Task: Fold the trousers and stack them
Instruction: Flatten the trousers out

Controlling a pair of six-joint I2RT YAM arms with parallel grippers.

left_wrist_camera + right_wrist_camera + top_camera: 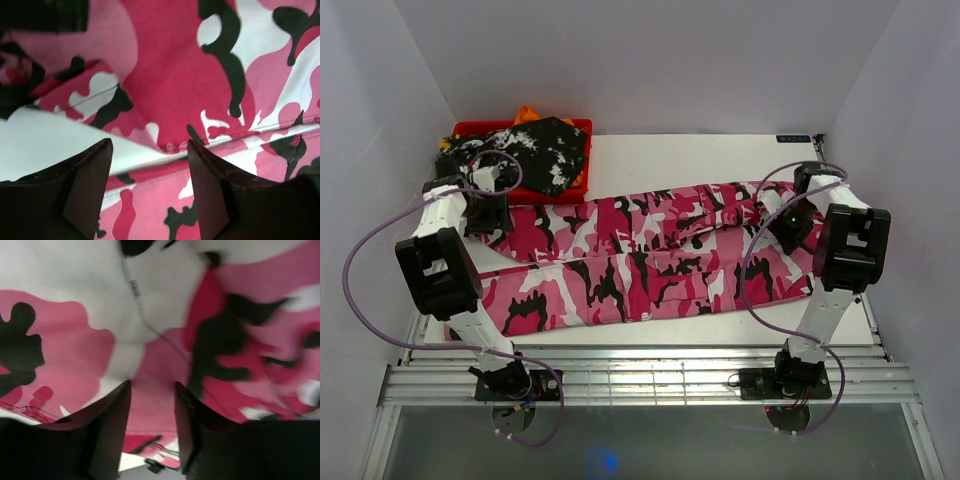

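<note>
The hot-pink, white and black camouflage trousers [640, 255] lie spread across the white table [700, 155], legs toward the left and waist at the right. My left gripper [485, 215] hovers over the end of the far leg. In the left wrist view it [150, 145] stands open just above a hem edge of the trousers [180, 75], nothing between its fingers. My right gripper [788, 228] sits low over the waist. In the blurred right wrist view it [152, 385] has its jaws partly apart, with pink cloth [75, 355] showing in the gap.
A red bin [575, 127] at the back left holds a black-and-white mottled garment [545, 150] and something orange [527, 113]. White walls close in on three sides. Purple cables [360, 250] loop off both arms. A slatted rail [650, 375] runs along the near edge.
</note>
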